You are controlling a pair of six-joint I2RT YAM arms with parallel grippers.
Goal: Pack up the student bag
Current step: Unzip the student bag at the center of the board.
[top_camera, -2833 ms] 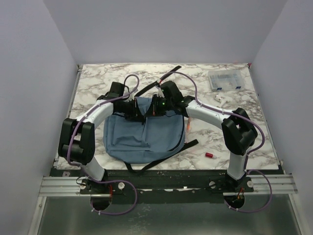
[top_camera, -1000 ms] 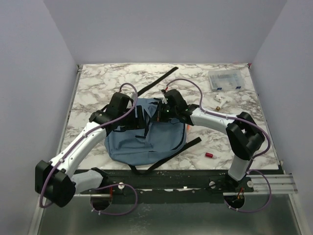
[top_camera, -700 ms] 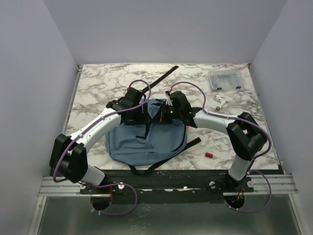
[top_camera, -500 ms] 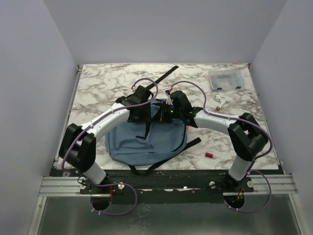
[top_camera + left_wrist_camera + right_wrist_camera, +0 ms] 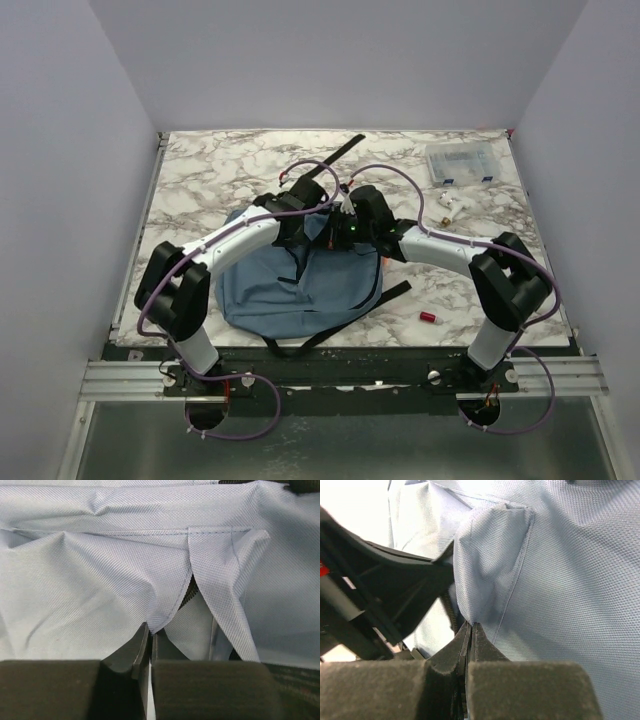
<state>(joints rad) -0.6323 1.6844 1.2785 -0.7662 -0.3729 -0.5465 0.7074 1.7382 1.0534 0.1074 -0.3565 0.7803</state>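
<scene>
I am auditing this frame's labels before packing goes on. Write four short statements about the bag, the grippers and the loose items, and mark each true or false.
1. The left gripper is shut on a fold of the bag. True.
2. The right gripper hangs open in the air. False: it is shut on the bag's fabric.
3. The clear box lies inside the bag. False: it sits on the table at the far right corner, apart from the bag.
4. A small red item lies on the table to the right of the bag. True.
</scene>
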